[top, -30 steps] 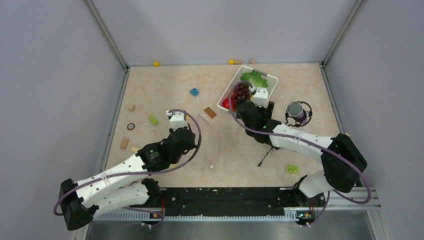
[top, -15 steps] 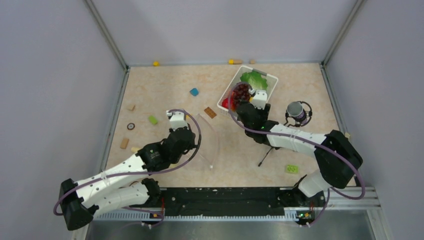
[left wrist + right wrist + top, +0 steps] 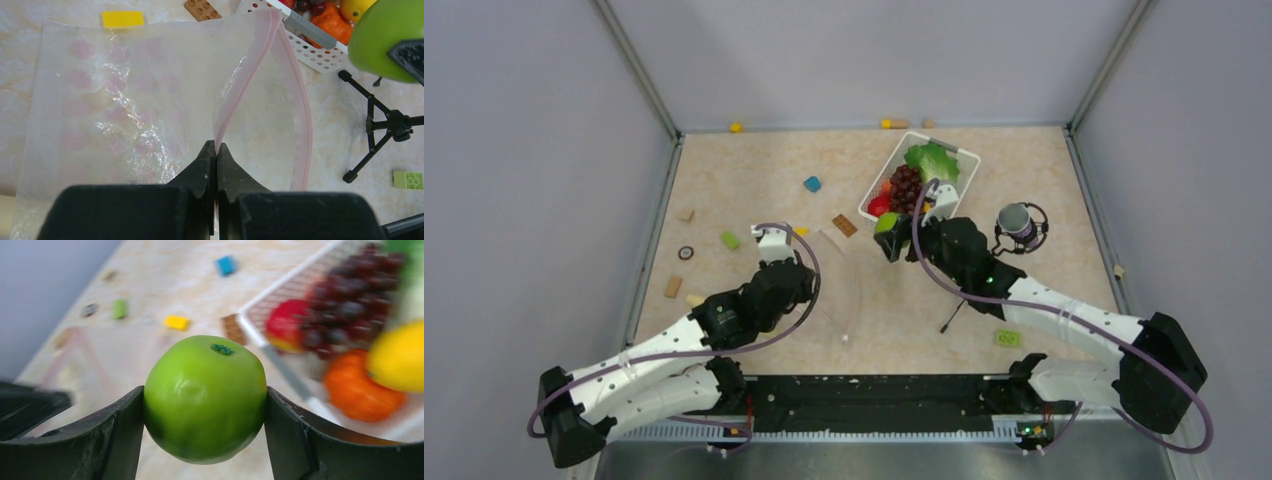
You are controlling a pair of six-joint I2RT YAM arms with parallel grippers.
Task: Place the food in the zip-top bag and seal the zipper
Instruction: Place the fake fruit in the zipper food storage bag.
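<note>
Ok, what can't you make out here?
Left wrist view: near edge of the zip-top bag, hidden behind the left gripper.
Left wrist view: lime, cut off by the frame edge.
Right wrist view: grape bunch, blurred.
Top view: bits by the far wall, too small.

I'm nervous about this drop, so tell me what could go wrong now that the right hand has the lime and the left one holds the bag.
The green lime is round and glossy, gripped only at its sides by the right hand, so it may slip. The left hand pinches one strip of the zipper; the zip-top bag's floppy mouth could fold shut or deflect the lime.
</note>
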